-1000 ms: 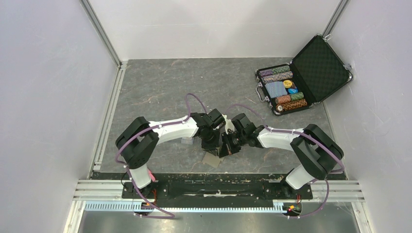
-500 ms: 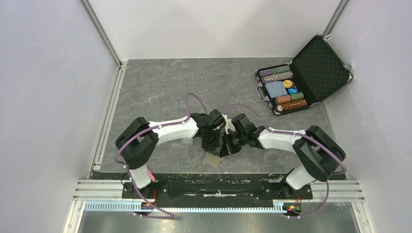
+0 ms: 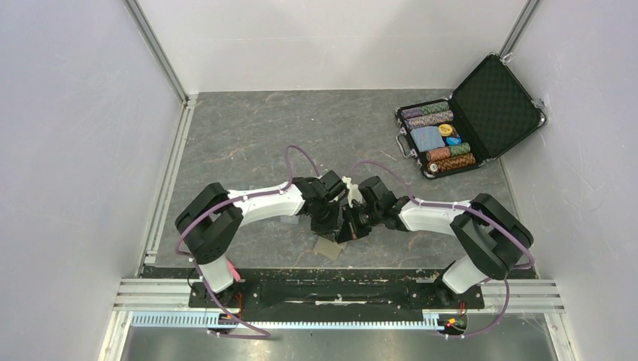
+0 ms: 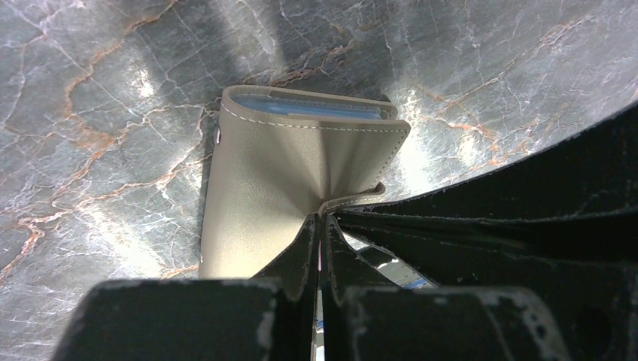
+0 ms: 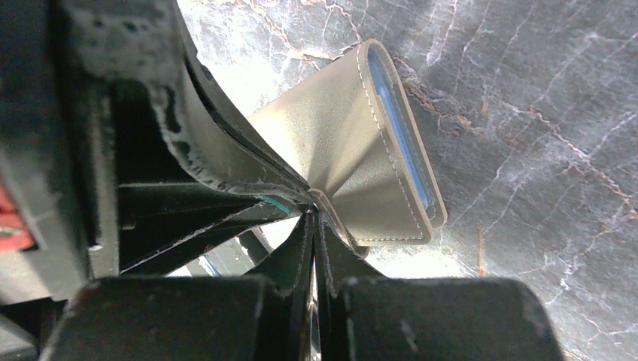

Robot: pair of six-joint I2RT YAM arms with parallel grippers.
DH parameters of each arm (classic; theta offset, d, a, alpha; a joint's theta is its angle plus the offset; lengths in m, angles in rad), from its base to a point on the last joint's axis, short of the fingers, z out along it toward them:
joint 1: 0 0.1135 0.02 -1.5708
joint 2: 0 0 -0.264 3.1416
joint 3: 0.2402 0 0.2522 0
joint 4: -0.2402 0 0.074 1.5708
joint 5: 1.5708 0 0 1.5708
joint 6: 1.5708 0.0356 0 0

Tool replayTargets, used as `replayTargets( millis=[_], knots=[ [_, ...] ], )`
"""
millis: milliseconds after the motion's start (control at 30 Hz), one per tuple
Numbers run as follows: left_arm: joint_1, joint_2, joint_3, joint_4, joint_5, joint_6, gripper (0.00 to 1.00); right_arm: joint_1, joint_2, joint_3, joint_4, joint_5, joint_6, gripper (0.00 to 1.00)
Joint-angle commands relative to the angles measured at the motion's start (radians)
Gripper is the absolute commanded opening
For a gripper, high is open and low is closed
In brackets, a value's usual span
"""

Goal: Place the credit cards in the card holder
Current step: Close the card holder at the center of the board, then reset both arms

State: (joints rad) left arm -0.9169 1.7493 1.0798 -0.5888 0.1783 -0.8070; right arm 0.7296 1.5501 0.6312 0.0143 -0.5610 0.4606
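The card holder (image 3: 328, 247) is an olive-tan bifold lying on the marble table near its front edge. Pale blue pockets show along its open edge (image 4: 301, 109) (image 5: 399, 113). My left gripper (image 3: 329, 226) (image 4: 322, 224) is shut, its tips pinching a corner of the card holder's flap. My right gripper (image 3: 347, 227) (image 5: 314, 218) is shut on the same corner from the other side, so the two sets of fingers touch. The credit cards are hidden.
An open black poker-chip case (image 3: 481, 113) stands at the back right with chips and a blue deck. A small clear plastic case (image 3: 289, 220) lies under my left forearm. White walls and a metal rail (image 3: 169, 173) bound the table.
The left arm's elbow has drifted slightly left and towards the front. Both grippers stay shut at the card holder, which has not visibly moved.
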Motion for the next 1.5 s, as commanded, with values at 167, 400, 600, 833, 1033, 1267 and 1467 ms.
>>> replayTargets(
  millis=[167,400,600,833,1033,1267,1467],
  knots=[
    [-0.02,0.065,-0.109,0.009,-0.091,0.054,0.02,0.017,0.07,0.0,-0.013,0.061,-0.028,0.0],
    [-0.021,0.113,-0.111,0.041,-0.076,0.069,0.02,0.03,0.117,0.044,-0.104,0.107,-0.057,0.0],
    [-0.022,-0.063,-0.117,0.113,-0.09,0.062,0.26,0.029,-0.009,0.083,-0.127,0.126,-0.061,0.0],
    [0.01,-0.343,-0.148,0.251,-0.104,0.02,0.82,-0.015,-0.186,0.124,-0.176,0.23,-0.06,0.56],
    [0.154,-0.528,-0.269,0.458,0.031,-0.067,1.0,-0.146,-0.311,0.095,-0.187,0.25,-0.059,0.9],
    [0.373,-0.727,-0.437,0.598,0.087,-0.155,1.0,-0.376,-0.391,0.003,-0.186,0.178,-0.077,0.98],
    [0.517,-0.872,-0.449,0.385,-0.111,-0.023,1.0,-0.523,-0.442,-0.023,-0.193,0.31,-0.114,0.98]
  ],
)
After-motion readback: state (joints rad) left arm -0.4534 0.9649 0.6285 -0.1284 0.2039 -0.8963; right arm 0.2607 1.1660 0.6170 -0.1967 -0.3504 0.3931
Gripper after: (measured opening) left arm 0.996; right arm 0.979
